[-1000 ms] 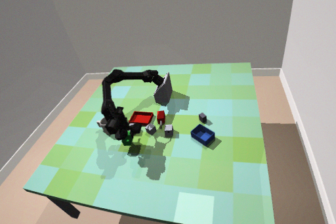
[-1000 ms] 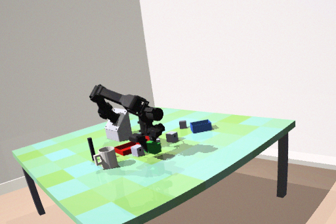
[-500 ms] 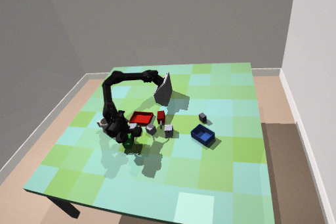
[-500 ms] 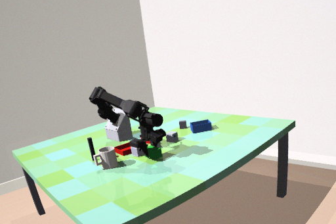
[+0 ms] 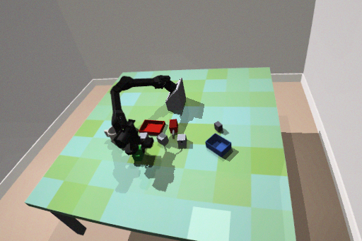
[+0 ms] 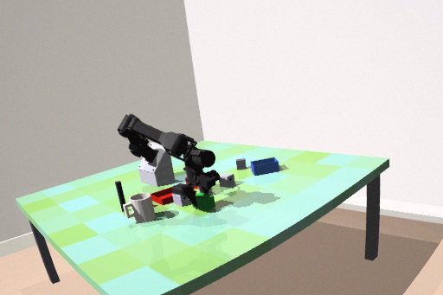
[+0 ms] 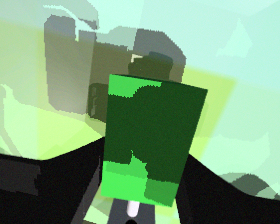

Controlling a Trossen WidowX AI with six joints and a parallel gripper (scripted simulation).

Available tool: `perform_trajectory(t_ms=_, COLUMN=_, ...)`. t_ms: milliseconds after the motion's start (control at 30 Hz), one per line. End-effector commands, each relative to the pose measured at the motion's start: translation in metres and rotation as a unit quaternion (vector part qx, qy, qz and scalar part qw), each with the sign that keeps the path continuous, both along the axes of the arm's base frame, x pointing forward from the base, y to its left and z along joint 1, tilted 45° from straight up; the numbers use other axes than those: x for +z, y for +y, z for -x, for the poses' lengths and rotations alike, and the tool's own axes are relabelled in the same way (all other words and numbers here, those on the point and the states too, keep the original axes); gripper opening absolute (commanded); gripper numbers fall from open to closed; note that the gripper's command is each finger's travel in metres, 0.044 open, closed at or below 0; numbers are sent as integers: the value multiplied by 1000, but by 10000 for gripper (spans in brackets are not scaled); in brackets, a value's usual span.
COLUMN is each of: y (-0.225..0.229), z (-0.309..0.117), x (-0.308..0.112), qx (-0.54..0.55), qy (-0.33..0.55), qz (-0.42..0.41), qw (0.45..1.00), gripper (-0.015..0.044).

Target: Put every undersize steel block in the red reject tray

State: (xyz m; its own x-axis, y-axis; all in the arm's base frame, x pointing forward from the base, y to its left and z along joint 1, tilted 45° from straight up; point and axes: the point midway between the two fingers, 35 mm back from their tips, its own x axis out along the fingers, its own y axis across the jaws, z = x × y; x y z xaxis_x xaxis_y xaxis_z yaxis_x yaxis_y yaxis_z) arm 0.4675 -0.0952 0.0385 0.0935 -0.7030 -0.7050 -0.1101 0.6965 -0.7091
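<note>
In the top view, we see the gripper (image 5: 138,148) (image 6: 202,195) (image 7: 143,141) clamped on the green GO gauge (image 5: 138,155) (image 6: 205,202) (image 7: 153,132), whose upper part the fingers hide. A pale steel block (image 5: 143,136) (image 6: 180,198) (image 7: 119,215) is partly covered by the gripper, near the red reject tray (image 5: 153,127) (image 6: 163,197). We see two more pale blocks, a middle one (image 5: 162,138) and an outer one (image 5: 182,138) (image 6: 227,180), beside a red gauge-like piece (image 5: 173,125). A smaller, darker block (image 5: 218,126) (image 6: 240,163) stands near the blue tray (image 5: 218,145) (image 6: 265,166). The mug (image 5: 112,132) (image 6: 143,208) is half lost behind the arm.

In the exterior view, the gauge sits low between the fingers, just beside the pale block, but we cannot tell whether it touches the table. The arm covers most of the red piece, and the block blocks part of the reject tray. A dark upright bar (image 6: 120,196) stands behind the mug.

In the wrist view, the gauge body fills the middle, between the black fingers. Below it we see a short pale pin (image 7: 133,209) over the block's grey face, by a dark hole cut off at the bottom edge; we cannot tell whether the pin enters it.
</note>
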Motion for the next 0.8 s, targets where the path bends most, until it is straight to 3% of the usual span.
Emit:
perform_trajectory(t_ms=0, y=1, z=2, x=2, qx=4, qy=-2, qz=0, qw=1000, gripper=0)
perform_trajectory(t_ms=767, y=-1, z=11, x=6, qx=4, qy=-2, qz=0, qw=1000, gripper=0)
